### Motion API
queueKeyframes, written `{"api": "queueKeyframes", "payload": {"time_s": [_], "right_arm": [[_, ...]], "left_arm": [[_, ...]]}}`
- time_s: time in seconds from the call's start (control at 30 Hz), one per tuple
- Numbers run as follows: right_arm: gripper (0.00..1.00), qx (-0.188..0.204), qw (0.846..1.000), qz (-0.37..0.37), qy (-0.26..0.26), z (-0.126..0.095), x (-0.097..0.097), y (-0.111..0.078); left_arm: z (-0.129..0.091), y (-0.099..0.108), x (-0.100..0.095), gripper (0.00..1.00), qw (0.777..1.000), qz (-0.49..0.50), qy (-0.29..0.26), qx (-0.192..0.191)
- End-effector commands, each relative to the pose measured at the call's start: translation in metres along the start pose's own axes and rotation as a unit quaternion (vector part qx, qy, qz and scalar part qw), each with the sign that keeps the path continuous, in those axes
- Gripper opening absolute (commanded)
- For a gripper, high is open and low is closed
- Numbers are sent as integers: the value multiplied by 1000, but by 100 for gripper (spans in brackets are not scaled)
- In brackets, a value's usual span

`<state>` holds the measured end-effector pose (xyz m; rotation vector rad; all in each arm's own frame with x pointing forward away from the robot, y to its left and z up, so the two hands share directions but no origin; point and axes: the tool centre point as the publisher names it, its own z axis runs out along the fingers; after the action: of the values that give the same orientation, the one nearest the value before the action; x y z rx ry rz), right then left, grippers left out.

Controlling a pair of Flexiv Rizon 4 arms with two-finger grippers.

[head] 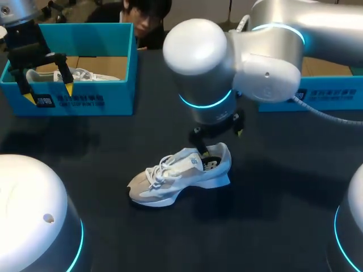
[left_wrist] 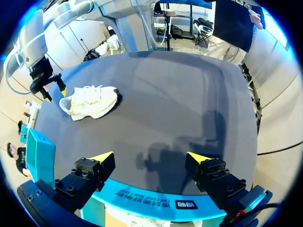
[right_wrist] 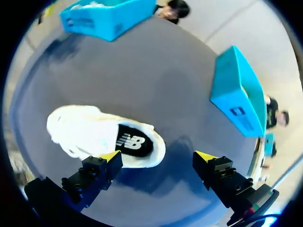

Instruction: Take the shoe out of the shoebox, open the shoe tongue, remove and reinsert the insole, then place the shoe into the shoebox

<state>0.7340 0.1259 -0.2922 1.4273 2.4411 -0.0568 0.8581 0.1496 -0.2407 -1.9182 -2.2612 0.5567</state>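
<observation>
White mesh with cream panels makes up the shoe (head: 177,177), which stands on its sole in the middle of the dark counter (head: 272,221), outside of any box, with its toe toward my left arm's side. The right hand (head: 220,141) hangs just above the heel opening with its fingers spread wide and nothing between them. The left hand (head: 49,93) is also released and empty, and hovers over the front wall of the teal shoebox (head: 85,105), well apart from the shoe. Another pale shoe (head: 85,74) lies inside this box, and a second box (head: 332,93) stands on the other side.

I judge the shoe to be light, with a soft upper that gives under pressure and a thicker, stiffer sole. The heel collar or the sides of the sole look like the firm places to hold it; the laces and the tongue (head: 170,167) are loose and would slip. The black insole (right_wrist: 134,142) shows through the opening. It is probably thin and flexible, so pinching its back edge at the heel seems best.

As for writing, the insole carries a white logo, and both boxes have a dark label with white print on the front wall.
</observation>
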Motion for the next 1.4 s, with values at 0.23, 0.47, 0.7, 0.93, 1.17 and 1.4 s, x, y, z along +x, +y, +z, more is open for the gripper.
{"api": "queueKeyframes", "payload": {"time_s": [0.23, 0.47, 0.7, 0.93, 1.17, 1.4], "right_arm": [[100, -54, 932, -331, 138, -18, 0, -4], [100, -58, 882, -429, 184, -27, 2, -7], [100, -58, 882, -429, 184, -27, 2, -7], [100, -58, 882, -429, 184, -27, 2, -7], [100, -79, 884, -420, 189, -27, -3, -11], [100, -194, 866, -402, 227, -28, -14, -25]], "left_arm": [[1, -1, 0, 100, 1000, 0, 0, -2], [1, -1, 0, 100, 1000, 0, 0, -2], [1, -1, 0, 100, 1000, 0, 0, -2], [1, -1, 0, 100, 1000, 0, 0, -2], [1, -1, 0, 100, 1000, 0, 0, -2], [1, -1, 0, 100, 1000, 0, 0, -2]]}}
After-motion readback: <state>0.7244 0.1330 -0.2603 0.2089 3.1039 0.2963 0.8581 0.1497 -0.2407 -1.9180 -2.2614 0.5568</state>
